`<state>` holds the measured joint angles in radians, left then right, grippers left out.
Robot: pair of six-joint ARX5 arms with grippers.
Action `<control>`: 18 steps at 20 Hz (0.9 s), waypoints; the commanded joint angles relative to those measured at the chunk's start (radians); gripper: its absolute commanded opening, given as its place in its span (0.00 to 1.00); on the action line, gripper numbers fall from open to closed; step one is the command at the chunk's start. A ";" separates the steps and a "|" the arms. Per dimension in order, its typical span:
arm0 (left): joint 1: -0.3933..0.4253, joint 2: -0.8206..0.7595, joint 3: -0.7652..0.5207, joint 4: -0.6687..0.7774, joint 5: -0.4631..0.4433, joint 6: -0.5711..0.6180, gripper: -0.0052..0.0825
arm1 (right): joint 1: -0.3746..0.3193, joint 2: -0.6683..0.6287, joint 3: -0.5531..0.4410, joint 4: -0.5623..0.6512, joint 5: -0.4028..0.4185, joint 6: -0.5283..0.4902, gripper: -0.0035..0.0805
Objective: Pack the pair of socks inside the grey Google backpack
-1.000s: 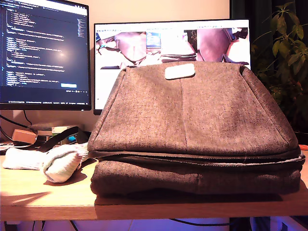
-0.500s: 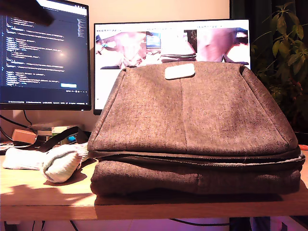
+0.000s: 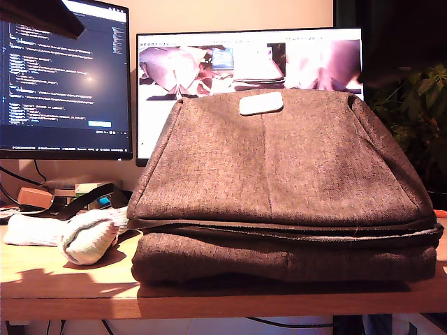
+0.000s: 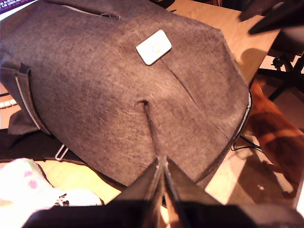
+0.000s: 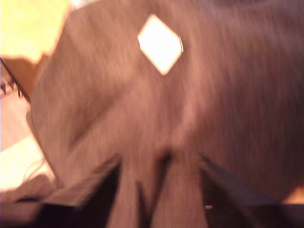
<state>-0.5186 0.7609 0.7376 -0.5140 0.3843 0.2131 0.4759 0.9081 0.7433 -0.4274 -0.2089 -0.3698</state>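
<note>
The grey Google backpack [image 3: 279,181] lies flat on the wooden desk, its pale patch [image 3: 261,103] at the far end. The pair of socks [image 3: 87,237], off-white and rolled, rests on the desk touching the bag's side at the exterior view's left. In the first wrist view my first gripper [image 4: 161,165] hovers above the backpack [image 4: 118,95] with its fingertips pressed together and nothing between them; the socks [image 4: 21,183] show close beside it. My second gripper [image 5: 159,166] is blurred, with its fingers spread apart over the backpack [image 5: 228,95] and holding nothing.
Two monitors [image 3: 63,77] [image 3: 181,66] stand behind the bag. A black strap [image 3: 84,199] and small items lie behind the socks. A dark arm part [image 3: 35,17] fills the exterior view's top left corner, and a plant [image 3: 419,105] stands at its right. The desk's front edge [image 3: 70,293] runs close to the bag.
A dark arm part has come further into the exterior view's top left corner, and a dark shape now covers the plant's top at the right. Backpack and socks have stayed put.
</note>
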 commanded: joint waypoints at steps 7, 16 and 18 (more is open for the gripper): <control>-0.001 0.001 -0.008 -0.019 0.003 0.004 0.03 | 0.015 0.147 0.041 0.039 0.089 -0.101 0.96; -0.001 0.000 -0.008 -0.018 0.003 0.004 0.03 | 0.012 0.196 0.041 0.040 0.138 -0.109 0.88; -0.001 0.000 -0.008 -0.015 0.001 0.004 0.03 | 0.012 0.209 0.041 0.035 0.137 -0.101 0.64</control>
<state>-0.5182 0.7609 0.7376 -0.5388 0.3836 0.2131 0.4862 1.1057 0.7849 -0.3897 -0.0750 -0.4725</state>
